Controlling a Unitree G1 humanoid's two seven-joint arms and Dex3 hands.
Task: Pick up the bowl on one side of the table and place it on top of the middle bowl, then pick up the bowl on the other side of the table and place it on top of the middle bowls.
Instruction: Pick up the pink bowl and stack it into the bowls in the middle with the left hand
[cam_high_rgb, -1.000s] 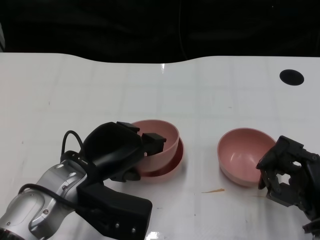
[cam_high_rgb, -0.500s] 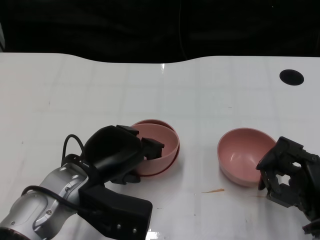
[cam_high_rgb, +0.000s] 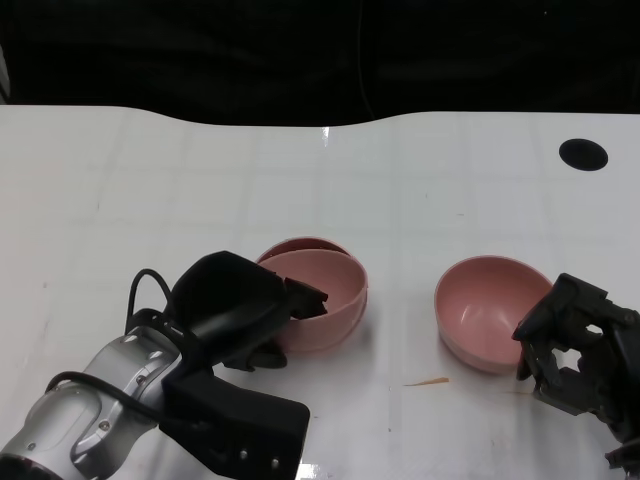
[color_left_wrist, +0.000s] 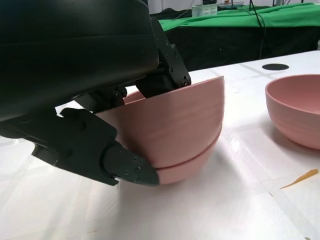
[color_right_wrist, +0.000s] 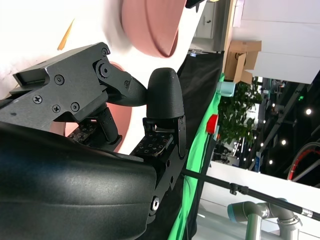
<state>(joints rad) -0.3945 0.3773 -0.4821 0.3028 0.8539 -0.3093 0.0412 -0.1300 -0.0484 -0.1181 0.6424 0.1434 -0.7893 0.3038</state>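
One pink bowl (cam_high_rgb: 325, 290) sits nested in the middle bowl (color_left_wrist: 192, 167).

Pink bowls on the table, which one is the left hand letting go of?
The upper bowl of the stacked pair, being released by the left hand. The lone bowl is unheld.

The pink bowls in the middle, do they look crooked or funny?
Yes. The upper bowl sits tilted in the middle bowl rather than nested flat, with the left hand letting go of its rim. A small orange sliver also lies on the table.

Nested bowls (cam_high_rgb: 325, 300) centre, single bowl (cam_high_rgb: 485, 310) right
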